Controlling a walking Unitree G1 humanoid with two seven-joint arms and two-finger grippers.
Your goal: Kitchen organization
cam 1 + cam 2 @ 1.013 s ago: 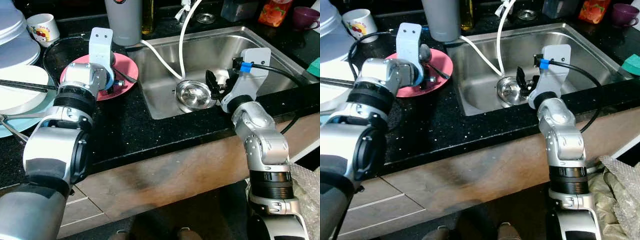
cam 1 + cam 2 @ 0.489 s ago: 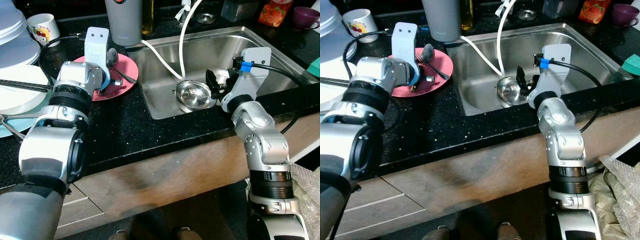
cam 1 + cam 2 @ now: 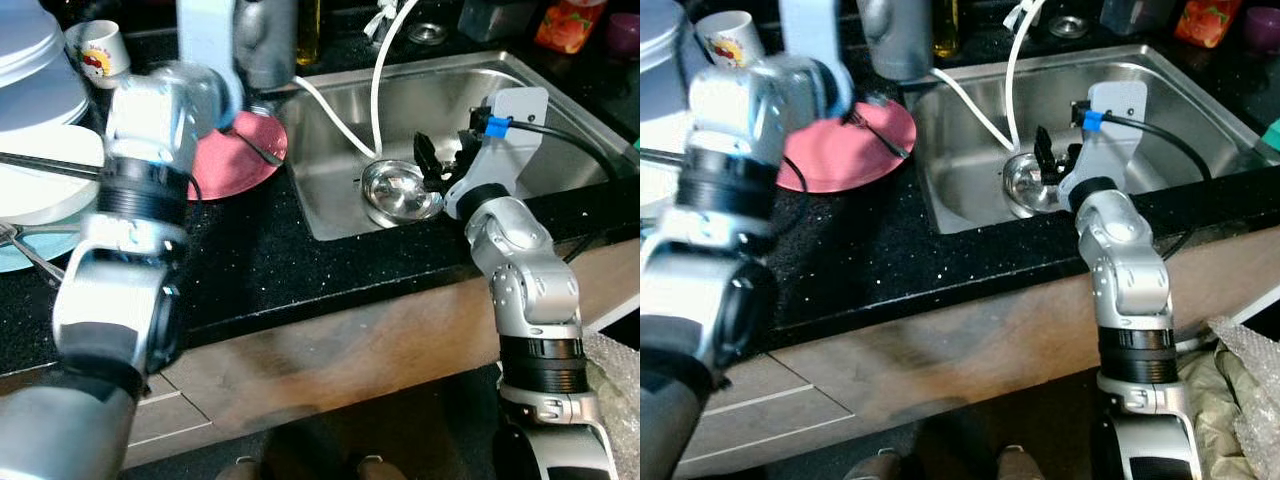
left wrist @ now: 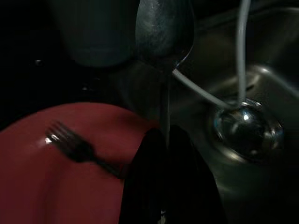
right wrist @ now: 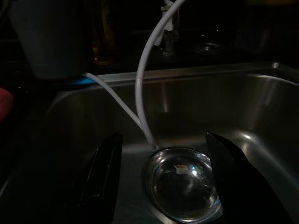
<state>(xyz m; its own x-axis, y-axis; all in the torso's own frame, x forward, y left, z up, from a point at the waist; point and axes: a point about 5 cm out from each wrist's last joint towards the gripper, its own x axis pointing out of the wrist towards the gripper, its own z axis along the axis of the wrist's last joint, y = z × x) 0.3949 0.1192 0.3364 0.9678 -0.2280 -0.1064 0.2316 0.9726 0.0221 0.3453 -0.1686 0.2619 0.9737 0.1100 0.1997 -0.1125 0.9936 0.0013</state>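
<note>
My left gripper (image 4: 164,140) is shut on the handle of a steel spoon (image 4: 164,32), holding it up above the pink plate (image 3: 235,160). A fork (image 4: 77,148) still lies on that plate near its sink-side edge. In the sink (image 3: 520,75) stands a small steel bowl (image 3: 400,190). My right gripper (image 5: 163,179) hovers open just in front of this bowl, with nothing between its fingers (image 5: 100,182).
A white hose (image 3: 375,90) runs down into the sink behind the steel bowl. Behind the pink plate stands a grey canister (image 3: 895,35). At the left are a white mug (image 3: 100,55), stacked plates (image 3: 40,80) and a white plate (image 3: 40,180) with utensils. An orange packet (image 3: 570,25) sits at the back right.
My left arm has risen from the pink plate, carrying the spoon up with it; the fork stays on the plate. The right arm has not moved.
</note>
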